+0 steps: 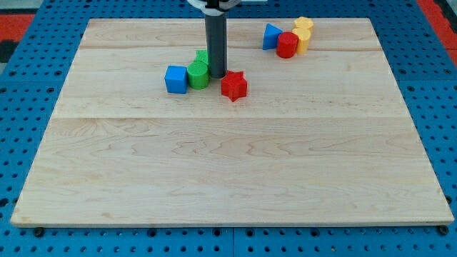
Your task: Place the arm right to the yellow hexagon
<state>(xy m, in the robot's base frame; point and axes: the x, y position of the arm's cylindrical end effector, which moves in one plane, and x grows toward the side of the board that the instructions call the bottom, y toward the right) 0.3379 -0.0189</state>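
My tip point(217, 76) is sitting on the wooden board point(228, 171), no jaws to open or shut, just a bare rod holding nothing. It's touching or just beside the green cylinder point(198, 75) on the view's left, w/ a 2nd green block point(202, 57) peeking out behind. Blue cube point(176, 79) is sitting just left of the cylinder; red star-ish block point(233, 86) is lying just right of the tip. Yellow hexagon point(303, 24) is sitting well apart, toward the view's top right, clustered w/ another yellow block point(302, 40), a red cylinder point(287, 45) & a blue triangle point(270, 36).
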